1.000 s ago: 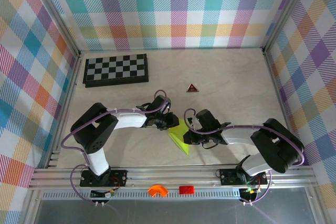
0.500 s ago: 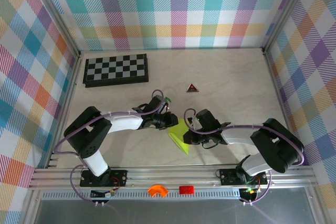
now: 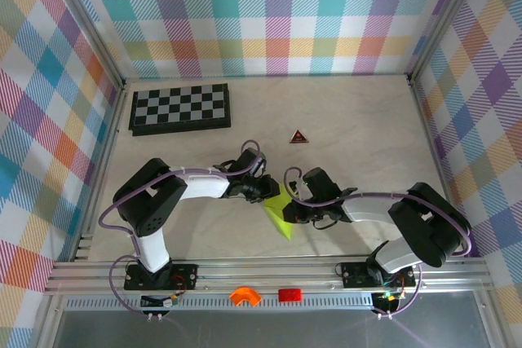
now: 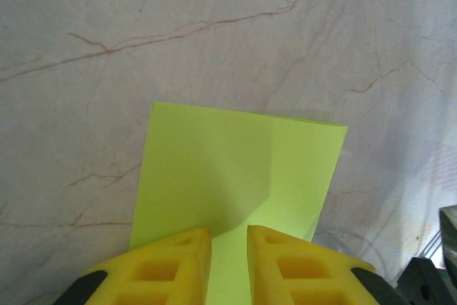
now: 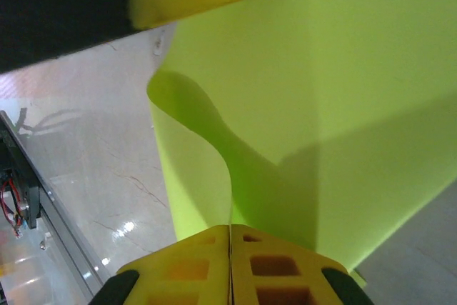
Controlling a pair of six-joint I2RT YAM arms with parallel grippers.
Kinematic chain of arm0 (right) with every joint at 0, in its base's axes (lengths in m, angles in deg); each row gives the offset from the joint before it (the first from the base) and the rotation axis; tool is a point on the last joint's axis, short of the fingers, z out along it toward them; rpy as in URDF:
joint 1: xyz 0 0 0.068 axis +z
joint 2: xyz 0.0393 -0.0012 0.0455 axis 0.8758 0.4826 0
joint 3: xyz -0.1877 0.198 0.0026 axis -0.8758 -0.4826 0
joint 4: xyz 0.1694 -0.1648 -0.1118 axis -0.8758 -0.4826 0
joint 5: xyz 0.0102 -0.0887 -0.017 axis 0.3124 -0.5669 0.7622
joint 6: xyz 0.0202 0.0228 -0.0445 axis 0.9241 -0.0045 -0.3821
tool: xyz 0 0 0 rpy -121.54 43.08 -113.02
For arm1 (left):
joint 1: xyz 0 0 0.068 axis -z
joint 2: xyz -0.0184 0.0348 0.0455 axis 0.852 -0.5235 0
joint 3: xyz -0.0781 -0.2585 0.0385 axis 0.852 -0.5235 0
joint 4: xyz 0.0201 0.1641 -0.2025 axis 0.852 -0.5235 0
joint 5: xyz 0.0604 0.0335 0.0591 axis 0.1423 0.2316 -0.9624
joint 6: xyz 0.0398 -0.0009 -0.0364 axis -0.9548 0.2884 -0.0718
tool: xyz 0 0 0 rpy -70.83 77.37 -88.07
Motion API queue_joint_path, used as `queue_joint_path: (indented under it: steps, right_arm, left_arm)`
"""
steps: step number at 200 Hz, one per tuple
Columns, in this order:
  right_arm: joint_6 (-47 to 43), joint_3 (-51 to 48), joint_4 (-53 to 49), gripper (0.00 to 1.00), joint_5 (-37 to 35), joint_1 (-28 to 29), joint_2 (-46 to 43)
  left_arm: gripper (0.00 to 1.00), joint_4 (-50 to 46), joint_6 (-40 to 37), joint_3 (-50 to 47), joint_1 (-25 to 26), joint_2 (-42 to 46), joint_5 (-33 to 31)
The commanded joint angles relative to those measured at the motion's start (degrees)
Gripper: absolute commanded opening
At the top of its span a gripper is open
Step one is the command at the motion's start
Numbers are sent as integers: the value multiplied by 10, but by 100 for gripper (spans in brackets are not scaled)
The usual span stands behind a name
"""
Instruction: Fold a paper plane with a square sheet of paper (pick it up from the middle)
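Folding looks partway done: the paper plane [image 3: 278,214] lies on the table [image 3: 367,136] near its front edge, between the two arms, with one flap lifted. The right gripper [image 5: 230,232] is closed tight on that raised fold, while the left gripper [image 4: 228,239] stands a slit apart over the flat part, pinching nothing visible. Next, the right likely must carry the flap across while the left steadies the sheet.
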Motion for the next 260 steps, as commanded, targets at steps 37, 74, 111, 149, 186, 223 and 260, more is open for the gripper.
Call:
queue_joint_path:
  steps: [37,74,111,149,186,223,260]
  right_arm:
    - [-24,24,-16,10,26,-1,10]
    - [-18,17,-15,10,18,-1,11]
    - [-16,18,-16,10,24,-1,16]
    - [-9,9,4,10,51,-1,6]
    - [-10,6,2,10,66,-1,7]
    - [-7,4,5,11,71,0,19]
    - [-6,1,-2,11,51,0,20]
  left_arm:
    - [21,-30,-1,-6,3,-14,-1]
    - [21,-30,-2,-6,4,-14,-1]
    - [21,-33,-3,-6,3,-13,-2]
    - [21,-34,-2,-7,3,-14,-3]
    - [21,-32,-1,-8,4,-15,-3]
    - [21,-33,-2,-10,3,-15,-3]
    - [21,-34,-2,-9,3,-15,-2]
